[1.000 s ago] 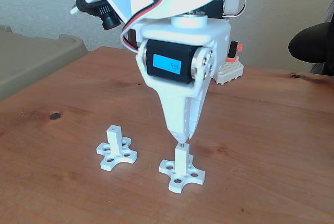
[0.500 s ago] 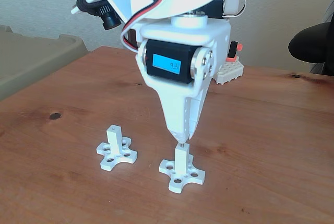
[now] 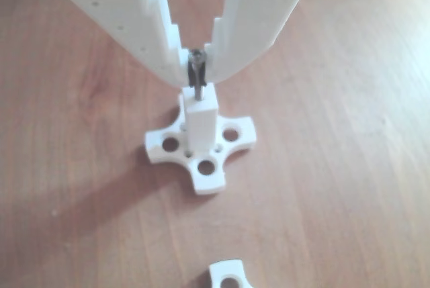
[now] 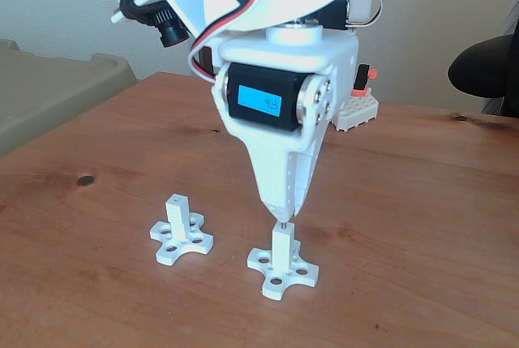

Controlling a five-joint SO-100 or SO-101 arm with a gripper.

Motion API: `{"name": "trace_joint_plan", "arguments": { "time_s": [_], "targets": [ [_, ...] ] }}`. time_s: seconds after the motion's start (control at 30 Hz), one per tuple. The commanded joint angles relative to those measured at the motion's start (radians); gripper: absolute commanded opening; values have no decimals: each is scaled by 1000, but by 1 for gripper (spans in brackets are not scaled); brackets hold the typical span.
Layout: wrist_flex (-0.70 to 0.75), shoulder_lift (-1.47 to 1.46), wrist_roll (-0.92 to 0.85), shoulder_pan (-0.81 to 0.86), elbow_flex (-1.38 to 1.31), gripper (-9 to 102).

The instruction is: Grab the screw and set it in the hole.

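My white gripper (image 3: 197, 73) points straight down and is shut on the screw (image 3: 196, 68), a thin grey pin held upright between the fingertips. The screw's lower end meets the top face of a white square post (image 3: 201, 117) on a cross-shaped base (image 3: 201, 167); the hole there is covered by the screw. In the fixed view the gripper (image 4: 281, 215) stands directly over that post (image 4: 281, 247), with a short stub of screw (image 4: 282, 223) showing between tip and post.
A second post on a cross base (image 4: 180, 238) stands to the left, its top hole uncovered; its edge (image 3: 228, 274) shows low in the other view. A white block with an orange part (image 4: 358, 105) sits at the back, a beige bin (image 4: 49, 88) beyond the table's left edge.
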Motion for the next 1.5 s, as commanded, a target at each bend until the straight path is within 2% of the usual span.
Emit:
{"name": "trace_joint_plan", "arguments": {
  "time_s": [0.0,1.47],
  "targets": [
    [-8,61,3,-14,-18,-4],
    [-40,41,-29,20,-18,-2]
  ]
}}
